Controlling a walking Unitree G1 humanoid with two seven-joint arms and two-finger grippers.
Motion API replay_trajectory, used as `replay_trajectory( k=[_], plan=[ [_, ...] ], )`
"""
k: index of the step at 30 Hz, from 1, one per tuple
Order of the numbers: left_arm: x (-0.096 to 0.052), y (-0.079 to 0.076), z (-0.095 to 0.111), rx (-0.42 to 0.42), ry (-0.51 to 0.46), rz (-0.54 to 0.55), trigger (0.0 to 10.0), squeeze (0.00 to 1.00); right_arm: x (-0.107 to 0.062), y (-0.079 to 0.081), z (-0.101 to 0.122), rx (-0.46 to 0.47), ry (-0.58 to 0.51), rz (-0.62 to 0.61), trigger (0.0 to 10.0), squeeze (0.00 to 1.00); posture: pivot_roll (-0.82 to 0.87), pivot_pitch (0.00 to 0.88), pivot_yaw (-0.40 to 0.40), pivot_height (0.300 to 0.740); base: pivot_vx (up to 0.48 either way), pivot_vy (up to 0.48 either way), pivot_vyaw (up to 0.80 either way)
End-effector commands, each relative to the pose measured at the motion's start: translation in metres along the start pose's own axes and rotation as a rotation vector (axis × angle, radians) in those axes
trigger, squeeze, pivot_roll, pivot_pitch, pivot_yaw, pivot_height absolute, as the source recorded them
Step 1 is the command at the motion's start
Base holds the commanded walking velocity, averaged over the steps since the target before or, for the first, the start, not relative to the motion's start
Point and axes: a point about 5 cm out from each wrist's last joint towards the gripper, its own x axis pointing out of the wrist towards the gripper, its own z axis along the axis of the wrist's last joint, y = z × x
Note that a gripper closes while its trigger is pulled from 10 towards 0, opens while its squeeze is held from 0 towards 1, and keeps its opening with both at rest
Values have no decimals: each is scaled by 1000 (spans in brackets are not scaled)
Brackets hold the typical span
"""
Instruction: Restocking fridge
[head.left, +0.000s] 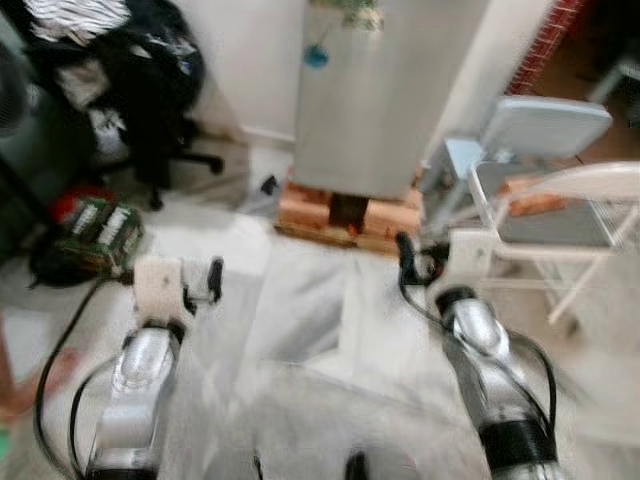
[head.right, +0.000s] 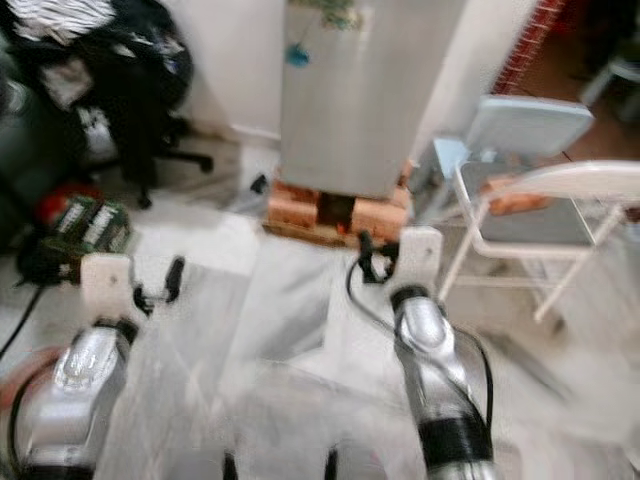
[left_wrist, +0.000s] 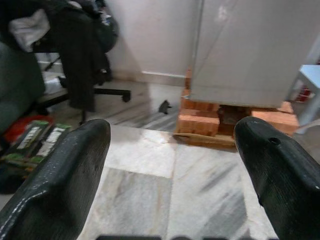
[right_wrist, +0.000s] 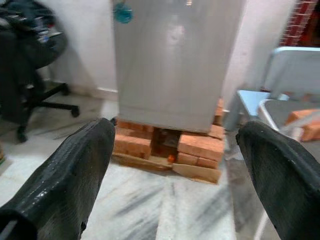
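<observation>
A silver fridge (head.left: 375, 95) stands shut against the far wall, raised on a base of orange bricks (head.left: 345, 215). It also shows in the right wrist view as the fridge (right_wrist: 175, 60) straight ahead. My left gripper (left_wrist: 170, 150) is open with nothing between its fingers, held out low over the marble floor. My right gripper (right_wrist: 175, 155) is open too and empty, pointing at the fridge's foot. Both silver arms reach forward, the left arm (head.left: 145, 370) and the right arm (head.left: 485, 350). The head views are blurred.
A folding chair (head.left: 545, 190) with grey seat stands right of the fridge, a white rail before it. An office chair draped in dark clothes (head.left: 140, 80) fills the back left. A green-labelled pack (head.left: 100, 230) lies on the floor at left. Marble floor (head.left: 310, 300) leads to the fridge.
</observation>
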Motion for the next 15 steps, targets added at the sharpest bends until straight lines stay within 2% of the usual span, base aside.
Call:
replay_trajectory(
  k=[1, 6, 15],
  plan=[
    [2, -9, 3, -22, -11, -30, 10000, 0, 0, -11, 4, -11, -16, -30, 10000, 0, 130, 86, -16, 740, 386, 285, -800],
    [2, -7, 2, -6, -10, -22, 10000, 0, -1, -11, 4, -8, -20, -32, 10000, 0, 128, 87, -15, 740, 366, 311, -632],
    [2, -5, 3, -15, -7, -11, 10000, 0, 1, -11, 5, -14, -31, -40, 10000, 0, 131, 88, -13, 740, 372, 302, 0]
  ],
)
